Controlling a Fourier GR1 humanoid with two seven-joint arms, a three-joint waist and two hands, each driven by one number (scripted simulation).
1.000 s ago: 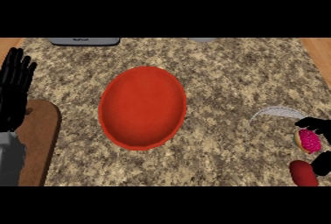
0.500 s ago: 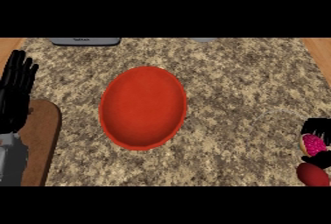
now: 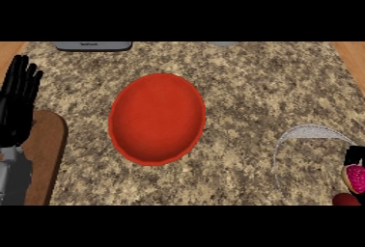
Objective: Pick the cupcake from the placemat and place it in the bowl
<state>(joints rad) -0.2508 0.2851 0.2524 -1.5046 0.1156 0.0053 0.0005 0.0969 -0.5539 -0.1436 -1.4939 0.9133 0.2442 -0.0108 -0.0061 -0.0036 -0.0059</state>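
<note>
Red and oval in this steep view, the bowl sits at the centre of the speckled granite counter. Its interior holds nothing.

Left hand: positioned at the left edge of the view, fingers straight and pointing up, fully extended and holding nothing. Its grey forearm enters from the lower left. The hand partly overlaps a brown wooden board with a rounded corner, which lies on the counter at the left, well apart from the bowl.

Right hand: only a small black part shows at the right edge of the view, directly above the cupcake. Whether its fingers are curled or straight cannot be told.

Cupcake: pink-topped, at the lower right edge, touching or just below the visible part of the right hand, and largely cut off by the frame. A dark red rounded object lies just beneath it.

Placemat: pale grey with a curved light rim, at the lower right, well apart from the bowl. The cupcake lies at its right side.

A grey appliance shows at the upper edge of the counter.
</note>
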